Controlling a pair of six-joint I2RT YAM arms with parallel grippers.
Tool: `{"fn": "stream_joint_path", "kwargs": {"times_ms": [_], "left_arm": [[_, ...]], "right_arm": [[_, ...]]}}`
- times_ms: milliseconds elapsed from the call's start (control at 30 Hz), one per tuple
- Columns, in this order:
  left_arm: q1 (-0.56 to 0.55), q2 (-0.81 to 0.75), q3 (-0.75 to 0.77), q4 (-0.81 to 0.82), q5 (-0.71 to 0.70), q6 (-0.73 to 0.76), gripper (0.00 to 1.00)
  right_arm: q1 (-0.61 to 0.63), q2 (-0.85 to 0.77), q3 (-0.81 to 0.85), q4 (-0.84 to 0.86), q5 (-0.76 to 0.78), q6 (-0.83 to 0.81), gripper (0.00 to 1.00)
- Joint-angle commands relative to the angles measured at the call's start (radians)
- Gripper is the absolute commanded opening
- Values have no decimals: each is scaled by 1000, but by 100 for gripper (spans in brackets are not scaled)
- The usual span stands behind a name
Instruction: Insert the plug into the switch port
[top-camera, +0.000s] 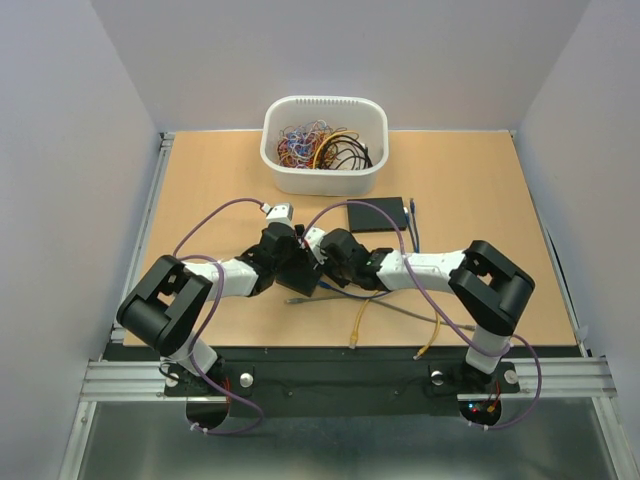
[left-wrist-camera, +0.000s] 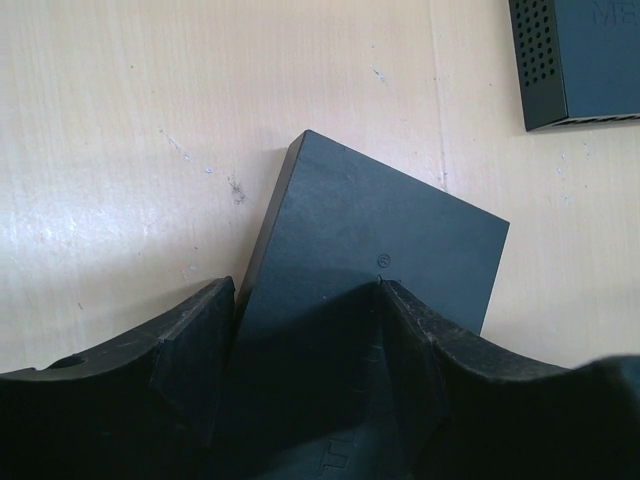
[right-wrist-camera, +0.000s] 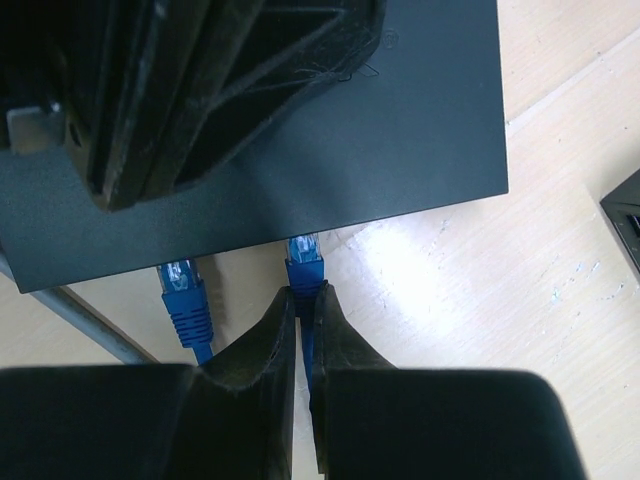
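Observation:
My left gripper (left-wrist-camera: 305, 290) is shut on a flat black switch box (left-wrist-camera: 370, 240) and holds it tilted off the table; it shows in the top view (top-camera: 295, 262) at table centre. My right gripper (right-wrist-camera: 305, 292) is shut on a blue cable's connector (right-wrist-camera: 304, 262), whose clear tip touches the box's near edge (right-wrist-camera: 300, 215). A second blue connector (right-wrist-camera: 183, 285) sits at that edge to the left. The thin yellow cable (top-camera: 360, 318) lies loose on the table, its plug (top-camera: 353, 342) near the front edge, in neither gripper. The ports themselves are hidden.
A second black switch box (top-camera: 378, 214) lies behind and to the right, also in the left wrist view (left-wrist-camera: 580, 60). A white bin (top-camera: 320, 102) of tangled wires stands at the back. A grey cable (right-wrist-camera: 85, 320) and another yellow end (top-camera: 428, 348) lie near the front.

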Motion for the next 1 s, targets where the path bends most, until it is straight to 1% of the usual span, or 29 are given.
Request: {"fn": "stream_joint_path", "kwargs": {"times_ms": [0,167,400,467,667,700,800,833,967], "left_arm": [[-93,22,-40,-115,202,-18,66],[-101,10,-49,-105,210,-13,66],[-105,27,-46,-97,219,-13,66],[-104,25,-42,-102,219,-10,66],[-102,8,13,-183,178,10,67],[-104,-5,26,-206,158,10,68],[-98,-39,50,-247,138,11,73],[-96,-48,60,-260,104,13,74],[-90,-85,98,-313,56,17,80]], "right_arm": [[49,33,143,335,-183,30,0],[53,69,167,376,-183,50,0],[58,60,157,427,-200,93,1],[60,54,132,430,-193,98,1],[63,10,45,456,-118,149,0],[61,5,22,461,-76,180,1],[61,-3,6,462,-16,213,1],[63,2,5,461,-2,222,0],[63,11,0,462,41,271,1]]}}
